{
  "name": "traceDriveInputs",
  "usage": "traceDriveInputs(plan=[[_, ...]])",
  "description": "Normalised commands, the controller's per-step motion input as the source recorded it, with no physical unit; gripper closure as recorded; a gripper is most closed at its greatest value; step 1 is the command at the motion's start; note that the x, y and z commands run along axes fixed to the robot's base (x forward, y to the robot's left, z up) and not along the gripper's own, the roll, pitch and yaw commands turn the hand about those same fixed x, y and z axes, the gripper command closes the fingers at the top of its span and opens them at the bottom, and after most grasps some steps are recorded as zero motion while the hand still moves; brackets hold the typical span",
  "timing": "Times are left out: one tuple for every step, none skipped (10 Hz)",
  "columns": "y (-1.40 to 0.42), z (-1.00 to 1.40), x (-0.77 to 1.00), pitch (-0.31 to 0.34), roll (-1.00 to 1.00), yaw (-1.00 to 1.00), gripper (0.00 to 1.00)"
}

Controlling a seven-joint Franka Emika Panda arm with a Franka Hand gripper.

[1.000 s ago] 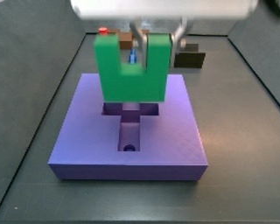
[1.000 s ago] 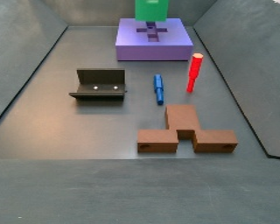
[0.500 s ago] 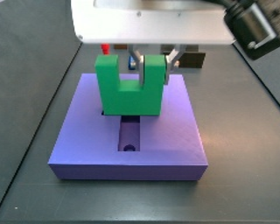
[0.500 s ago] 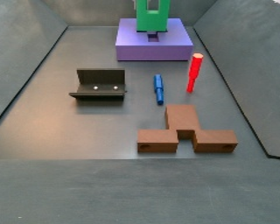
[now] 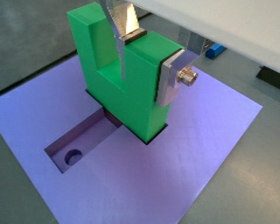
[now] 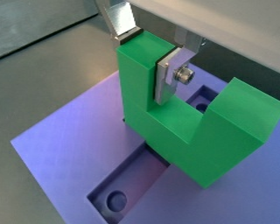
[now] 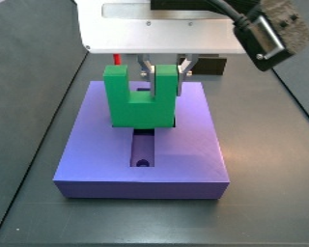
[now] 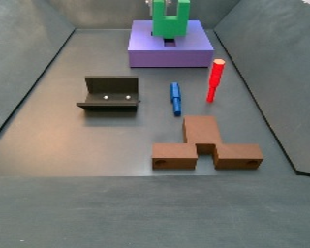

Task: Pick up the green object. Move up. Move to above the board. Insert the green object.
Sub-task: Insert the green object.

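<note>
The green object, a bright green U-shaped block, stands upright on the board, a large purple slab. Its base sits down in the board's cross-shaped recess. The open part of the recess with a round hole shows in front of it. My gripper is shut on one upright prong, with a silver finger on each side. Both wrist views show this grip on the green object from above the board. In a side view the green object stands on the board at the far end.
On the dark floor lie the fixture, a thin blue peg, an upright red peg and a brown T-shaped block. A dark block sits behind the board. Slanted walls enclose the floor.
My gripper has come down with the green object. Its base has gone from above the board into the cross-shaped recess.
</note>
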Motion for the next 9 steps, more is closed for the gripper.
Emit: traceDriveInputs(plan=[[0.00,-0.10,-0.14,-0.097,0.00,0.00,1.00],[-0.21,-0.53,-0.20,-0.161,0.11,0.03,1.00],[-0.32,-0.73,-0.16,-0.124,0.30,0.03,1.00],[-0.28,-0.67,-0.03,-0.053,0.34,0.03,1.00],[-0.07,-0.65,0.00,0.000,0.37,0.05,1.00],[0.00,-0.59,0.00,0.000,0.37,0.08,1.00],[0.00,-0.64,0.09,0.027,0.32,0.00,1.00],[0.00,-0.70,0.16,0.100,0.25,-0.02,1.00],[0.00,-0.56,0.07,0.107,0.19,-0.17,1.00]])
